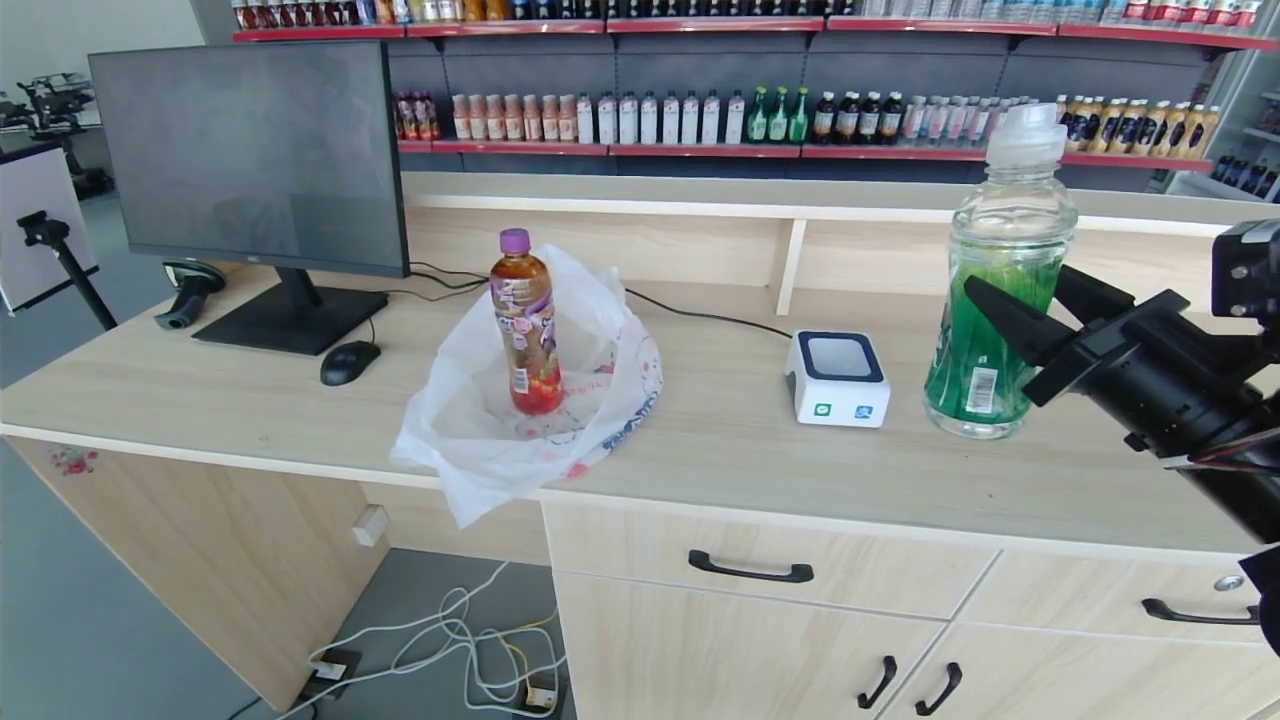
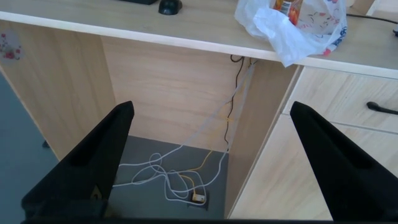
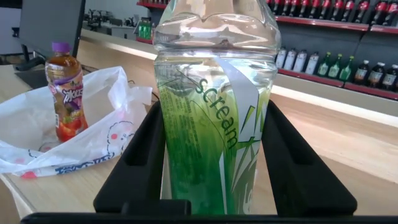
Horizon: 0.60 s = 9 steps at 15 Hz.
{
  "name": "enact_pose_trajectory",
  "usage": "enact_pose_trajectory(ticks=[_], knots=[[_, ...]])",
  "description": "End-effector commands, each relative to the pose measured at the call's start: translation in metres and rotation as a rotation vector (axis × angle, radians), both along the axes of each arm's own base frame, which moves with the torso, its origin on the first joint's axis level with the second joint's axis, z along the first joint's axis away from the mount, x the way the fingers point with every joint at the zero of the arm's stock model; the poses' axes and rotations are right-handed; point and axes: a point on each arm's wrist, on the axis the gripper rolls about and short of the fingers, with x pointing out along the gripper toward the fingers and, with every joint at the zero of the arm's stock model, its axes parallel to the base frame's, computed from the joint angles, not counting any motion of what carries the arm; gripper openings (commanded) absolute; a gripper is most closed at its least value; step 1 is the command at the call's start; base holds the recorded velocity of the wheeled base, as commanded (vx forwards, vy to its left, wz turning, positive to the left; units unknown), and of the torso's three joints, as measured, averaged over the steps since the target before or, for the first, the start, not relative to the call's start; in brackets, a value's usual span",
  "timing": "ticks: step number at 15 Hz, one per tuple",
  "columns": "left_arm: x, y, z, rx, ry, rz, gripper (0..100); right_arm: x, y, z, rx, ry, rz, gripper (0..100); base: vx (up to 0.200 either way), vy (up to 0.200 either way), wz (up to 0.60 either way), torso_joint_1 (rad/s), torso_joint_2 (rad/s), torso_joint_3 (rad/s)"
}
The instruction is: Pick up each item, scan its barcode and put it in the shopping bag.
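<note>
Hanging left gripper [image 2: 211,109] released, fingers wide, low before the pale wooden counter [image 1: 700,450]. Grasping tall clear plastic bottle of green liquid [image 1: 1010,200] with right gripper [image 1: 1015,285], upright above counter's right end. Farther left, white square scanner [image 1: 838,378], then white plastic shopping bag [image 1: 600,400] around purple-capped amber drink bottle [image 1: 524,320].

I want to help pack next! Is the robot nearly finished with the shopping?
About halfway. Done: the purple-capped bottle stands in the shopping bag. In hand: the right gripper is around the green bottle, which is held above the counter beside the scanner. Left: scan its barcode, bag it.
</note>
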Motion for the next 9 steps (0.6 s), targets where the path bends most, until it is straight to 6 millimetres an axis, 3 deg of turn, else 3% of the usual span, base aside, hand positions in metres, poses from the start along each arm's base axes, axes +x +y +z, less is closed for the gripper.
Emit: enact_pose_trajectory(ticks=[1,9], knots=[[0.0001,0.0,0.0001,0.0,0.001,0.001,100,0.002,-0.0016,-0.0006,0.001,0.001,-0.008,0,0.0,0.0,0.0,0.0,0.0,0.0],[0.0001,0.0,0.0001,0.0,0.001,0.001,100,0.0011,-0.0033,0.0002,0.002,-0.002,-0.014,0,0.0,0.0,0.0,0.0,0.0,0.0]])
